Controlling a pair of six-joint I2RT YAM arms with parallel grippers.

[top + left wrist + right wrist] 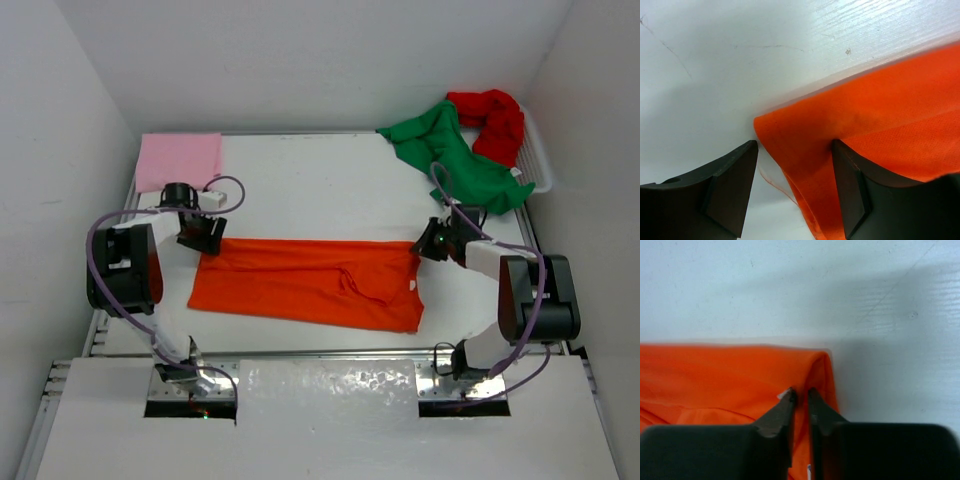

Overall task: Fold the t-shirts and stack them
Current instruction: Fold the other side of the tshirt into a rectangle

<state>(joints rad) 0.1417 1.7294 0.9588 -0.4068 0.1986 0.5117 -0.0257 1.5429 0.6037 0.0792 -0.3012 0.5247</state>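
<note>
The orange t-shirt lies flat in a long folded band across the middle of the table. My left gripper is down at its far left corner. In the left wrist view that gripper stands open, with the orange corner lying between the fingers and a gap on the left side. My right gripper is at the far right corner, and in the right wrist view it is shut on a raised fold of the orange cloth. A folded pink t-shirt sits at the back left. The green t-shirt and the red t-shirt lie crumpled at the back right.
A white mesh basket stands at the back right corner under the red and green shirts. White walls close in the table on the left, back and right. Purple cables loop off both arms.
</note>
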